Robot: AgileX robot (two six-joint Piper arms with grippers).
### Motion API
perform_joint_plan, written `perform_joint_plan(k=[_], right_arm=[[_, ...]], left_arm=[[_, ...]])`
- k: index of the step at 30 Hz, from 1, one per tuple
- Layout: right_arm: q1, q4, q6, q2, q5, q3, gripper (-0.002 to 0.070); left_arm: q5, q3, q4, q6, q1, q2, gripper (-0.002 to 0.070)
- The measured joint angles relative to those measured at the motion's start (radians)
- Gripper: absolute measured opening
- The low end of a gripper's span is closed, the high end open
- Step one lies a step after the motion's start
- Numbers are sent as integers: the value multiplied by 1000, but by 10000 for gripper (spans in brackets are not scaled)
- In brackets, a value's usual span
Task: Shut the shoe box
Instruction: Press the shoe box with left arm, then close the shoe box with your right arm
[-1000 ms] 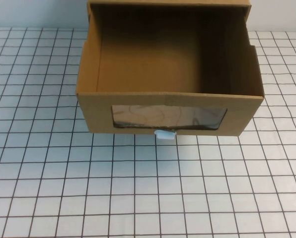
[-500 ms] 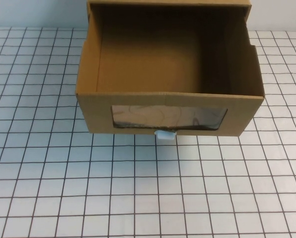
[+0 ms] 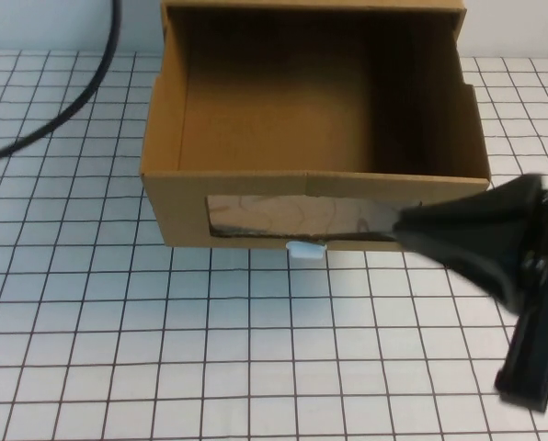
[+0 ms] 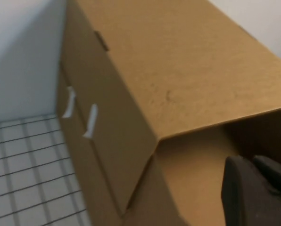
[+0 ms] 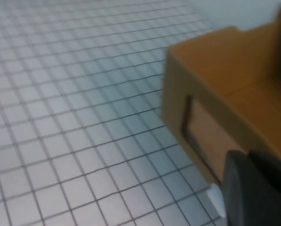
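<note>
1. The shoe box (image 3: pixel 315 197) sits at the back of the table (image 3: pixel 164 349), its drawer pulled out and empty.
2. The right gripper (image 3: pixel 412 227) is by the front window. I cannot tell if it is open. A crooked push may jam the drawer.
3. The left gripper (image 4: pixel 253 193) is beside the box top; its state is unclear too.
4. The cardboard is brown, smooth and thin.

1. My right gripper (image 3: pixel 421 225) is a dark blur in the high view, covering the right end of the shoe box (image 3: pixel 256 179) window.
2. My left gripper (image 4: pixel 256 193) is cut off by its wrist view's edge.
3. The box's top runs past the high view's upper edge.
</note>
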Motion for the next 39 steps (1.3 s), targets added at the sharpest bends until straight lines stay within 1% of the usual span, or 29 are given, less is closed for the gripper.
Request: perform_joint_plan(k=[3, 6, 9, 12, 15, 17, 20, 24, 29, 33, 39], right_arm=[[120, 6, -251, 49, 26, 0, -13], [211, -13, -515, 103, 35, 0, -13], [256, -22, -704, 174, 19, 0, -13], [269, -24, -896, 239, -42, 0, -13], [269, -25, -1091, 295, -157, 4, -14], [269, -25, -1177, 335, -229, 9, -13], [269, -23, -1235, 399, -298, 11, -13], [269, -11, -1258, 477, -340, 11, -13], [269, 72, -1265, 594, -501, 6, -13], [234, 87, -1266, 678, -519, -51, -14], [138, 115, -1270, 790, -497, -210, -13]], left_arm=[[67, -122, -161, 104, 0, 153, -2], [104, -252, -258, 156, -4, 292, -2], [124, -374, -285, 172, -26, 418, -2], [140, -488, -292, 174, -74, 533, -2], [153, -597, -294, 174, -122, 623, -2], [161, -661, -294, 155, -145, 678, -2], [169, -736, -291, 112, -156, 743, -2], [177, -801, -283, 73, -156, 807, -2], [190, -811, -280, 65, -156, 843, -3], [191, -811, -278, 63, -156, 856, -2], [199, -811, -276, 63, -156, 860, -2]])
